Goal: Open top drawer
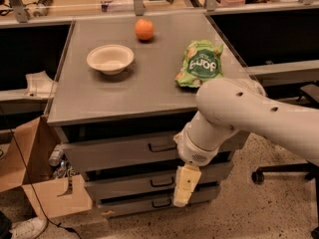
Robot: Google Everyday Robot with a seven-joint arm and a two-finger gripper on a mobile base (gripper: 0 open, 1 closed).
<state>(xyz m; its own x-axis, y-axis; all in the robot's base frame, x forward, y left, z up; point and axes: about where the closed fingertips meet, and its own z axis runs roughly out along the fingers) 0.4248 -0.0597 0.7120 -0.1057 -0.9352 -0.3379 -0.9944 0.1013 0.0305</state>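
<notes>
The top drawer (114,153) is the widest grey front, just under the grey cabinet top, with a small dark bar handle (162,147) at its centre. Its front sits flush with the cabinet, and its right end shows below my arm. My gripper (183,188) points downward from the white arm (234,113). It hangs in front of the two lower drawers, below and slightly right of the top drawer's handle, and holds nothing.
On the cabinet top stand a white bowl (110,59), an orange (144,29) and a green snack bag (201,63). A middle drawer (129,182) and a bottom drawer (134,204) lie below. A cardboard box (35,183) stands at the left, an office chair base (289,171) at the right.
</notes>
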